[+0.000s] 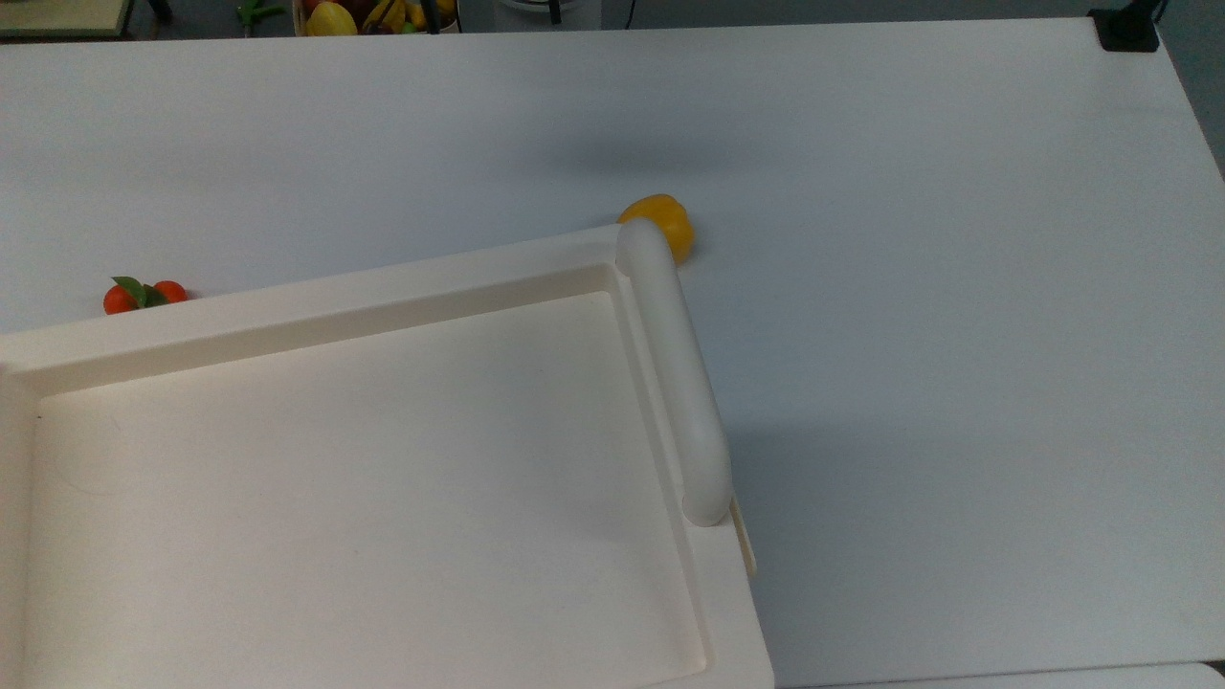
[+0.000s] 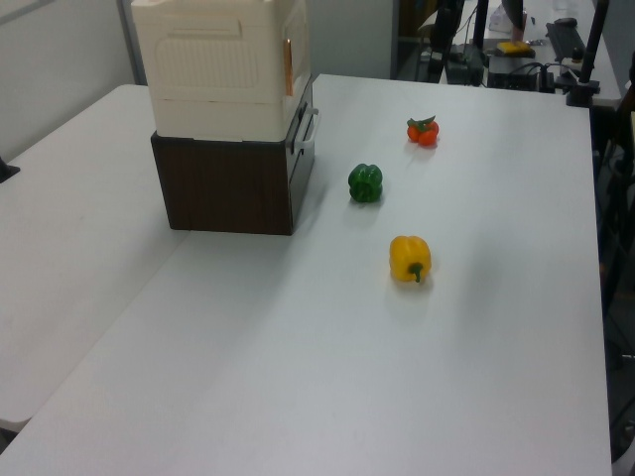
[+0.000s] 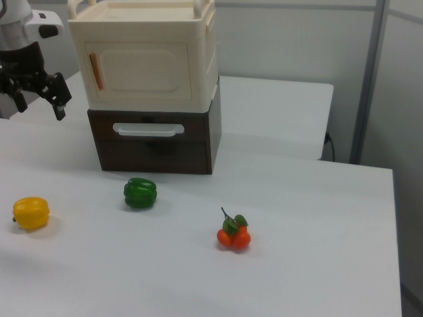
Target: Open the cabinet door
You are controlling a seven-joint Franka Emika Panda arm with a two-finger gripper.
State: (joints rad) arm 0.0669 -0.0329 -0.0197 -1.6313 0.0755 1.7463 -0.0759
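A white bench (image 3: 310,264) carries a cream cabinet (image 3: 149,59) stacked on a dark brown drawer unit (image 3: 158,142). The cabinet door (image 3: 142,69), shut flush, faces the right view's camera. At the right view's left, the end effector (image 3: 38,99) hangs apart from the cabinet, fingers spread wide, holding nothing. A yellow pepper (image 3: 30,212), green pepper (image 3: 140,193) and tomatoes (image 3: 233,236) lie in front. Grey wall panels stand behind.

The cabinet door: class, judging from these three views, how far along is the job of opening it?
Nothing looks done: the cabinet door sits flush and shut in the right view, its orange handle untouched. In hand: the gripper hangs open at the right view's left, apart from the cabinet. Left: reach the handle, grip it, swing the door open.
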